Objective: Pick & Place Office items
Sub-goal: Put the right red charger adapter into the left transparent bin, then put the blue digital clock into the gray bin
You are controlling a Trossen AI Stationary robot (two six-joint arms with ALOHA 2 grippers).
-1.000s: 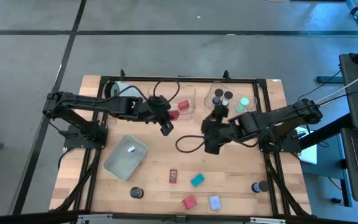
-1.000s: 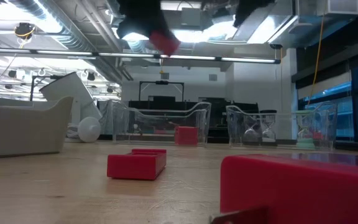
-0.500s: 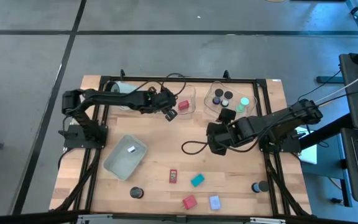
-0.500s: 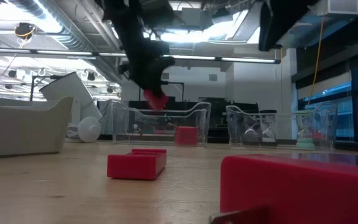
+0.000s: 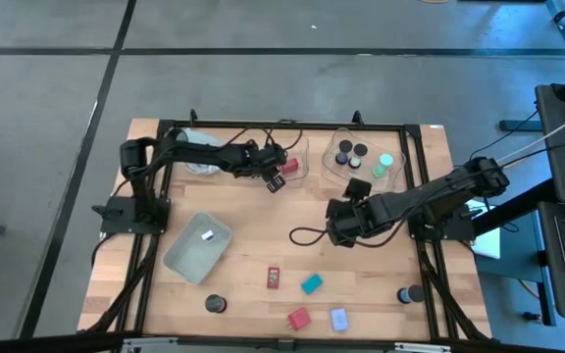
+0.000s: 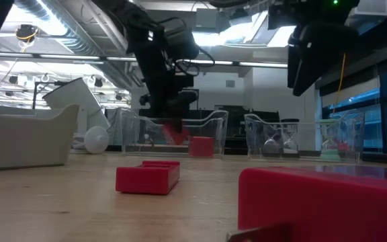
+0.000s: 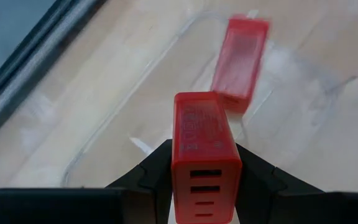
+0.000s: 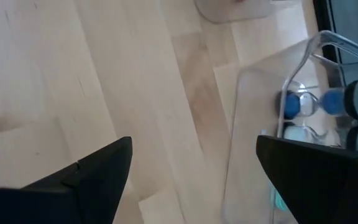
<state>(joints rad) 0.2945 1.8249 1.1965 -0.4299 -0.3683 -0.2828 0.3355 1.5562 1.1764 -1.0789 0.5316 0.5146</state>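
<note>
The left hand (image 7: 204,180) is clamped on a red block (image 7: 202,155), a ribbed piece standing upright between the two dark fingers (image 7: 151,174). In the overhead view this hand (image 5: 275,179) hangs at the near edge of the clear tray (image 5: 299,149) at the back of the desk (image 5: 253,240), with the arm stretched long across the desk's rear from its base on the left. A second red block (image 7: 240,61) already lies inside that tray, just beyond the held one. The step in hand looks like the placing half of a pick and place: the block is carried over the tray and not yet let go. The next move probably calls for just parting the fingers.

The right hand (image 8: 191,168) is spread wide and empty, hovering over bare wood beside the other clear tray (image 8: 253,130) that holds the black cylinders (image 5: 346,152) and mint-green disc (image 5: 385,160). More items lie loose on the front of the desk, among them a teal piece (image 5: 311,284).
</note>
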